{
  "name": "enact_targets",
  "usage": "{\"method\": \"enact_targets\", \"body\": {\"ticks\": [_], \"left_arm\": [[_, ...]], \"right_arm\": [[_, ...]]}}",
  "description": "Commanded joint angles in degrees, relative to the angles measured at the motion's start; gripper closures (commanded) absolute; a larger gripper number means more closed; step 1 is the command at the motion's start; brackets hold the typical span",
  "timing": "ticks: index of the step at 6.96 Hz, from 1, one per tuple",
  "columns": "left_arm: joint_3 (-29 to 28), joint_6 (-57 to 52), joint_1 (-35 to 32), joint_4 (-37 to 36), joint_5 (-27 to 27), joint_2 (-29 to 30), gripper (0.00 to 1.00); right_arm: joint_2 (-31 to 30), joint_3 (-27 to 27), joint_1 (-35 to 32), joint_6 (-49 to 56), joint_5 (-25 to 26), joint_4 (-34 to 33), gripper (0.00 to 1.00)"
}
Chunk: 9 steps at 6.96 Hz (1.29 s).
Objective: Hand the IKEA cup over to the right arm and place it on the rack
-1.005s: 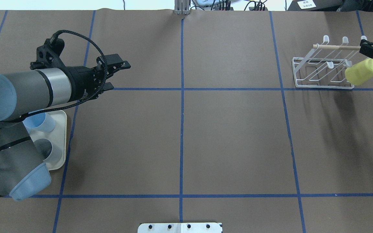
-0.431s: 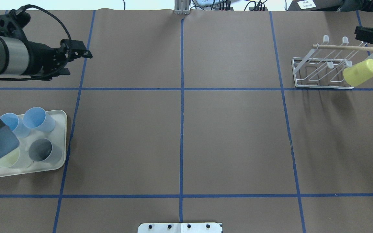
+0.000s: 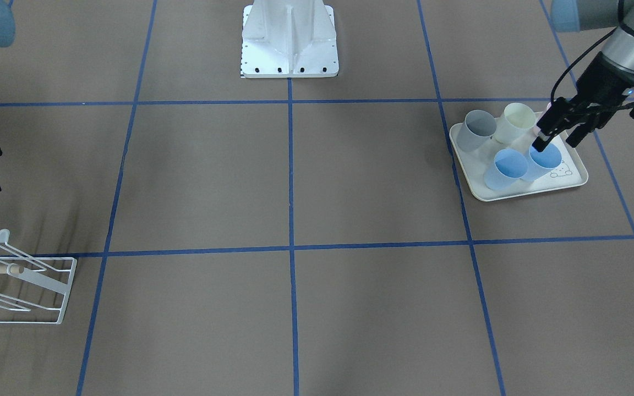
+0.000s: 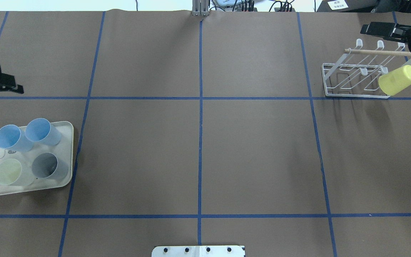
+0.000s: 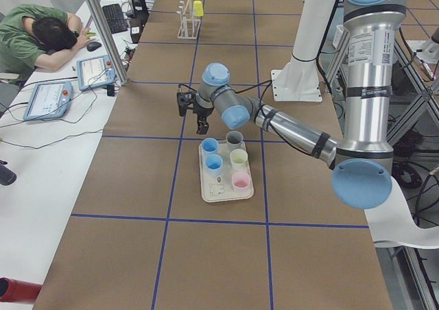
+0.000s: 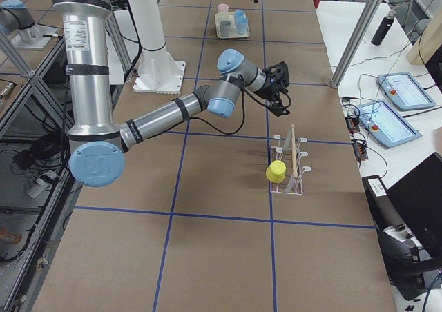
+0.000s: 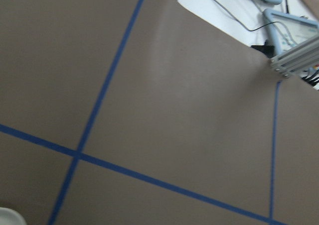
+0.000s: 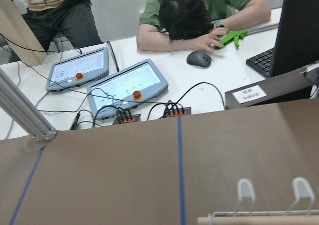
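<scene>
Plastic by the look, so light, stiff and slick. Yellow cup [image 4: 398, 79] hangs tilted on the rack [image 4: 373, 52], far right; other cups sit in the left tray [image 4: 66, 141]. Pinch one wall at the rim. Left claw [image 3: 556, 142] hangs spread and empty over the tray. Right claw [image 4: 366, 28] is beyond the rack; I cannot tell its gap.

The left arm [image 3: 628, 44] enters at the upper right of the front view with its wrist angled down toward frame left. The left tool [image 3: 557, 142] hangs with both fingers spread and nothing between them. The right arm [image 6: 173, 112] stretches long and high over the surface [image 6: 221, 257]. The right tool [image 4: 373, 28] sits level at the overhead view's upper right, pointing frame left; its finger gap cannot be told.
</scene>
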State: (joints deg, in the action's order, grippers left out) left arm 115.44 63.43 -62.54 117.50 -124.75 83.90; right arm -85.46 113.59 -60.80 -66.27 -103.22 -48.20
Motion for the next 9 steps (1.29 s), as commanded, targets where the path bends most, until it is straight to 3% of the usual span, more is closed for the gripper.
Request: {"method": "enact_targets", "body": {"ticks": [1, 4, 6, 9], "left_arm": [[1.01, -9.97, -1.62, -0.07, -2.52, -10.83, 0.0], [-0.92, -12.98, 2.75, -0.07, -2.52, -17.71, 0.0], [-3.03, -12.72, 6.79, 0.01, -2.43, -17.99, 0.0], [-5.58, -12.9, 7.17, 0.54, -2.52, -17.99, 0.01]], "right_arm": [[4.4, 1.46, 4.96, -14.34, -2.08, 0.12, 0.0], [5.91, 1.11, 8.84, -18.81, -1.9, 0.65, 0.0], [6.18, 1.54, 9.29, -18.9, -2.07, 0.74, 0.0], [6.18, 1.81, 9.38, -18.9, -2.08, 0.74, 0.0]]}}
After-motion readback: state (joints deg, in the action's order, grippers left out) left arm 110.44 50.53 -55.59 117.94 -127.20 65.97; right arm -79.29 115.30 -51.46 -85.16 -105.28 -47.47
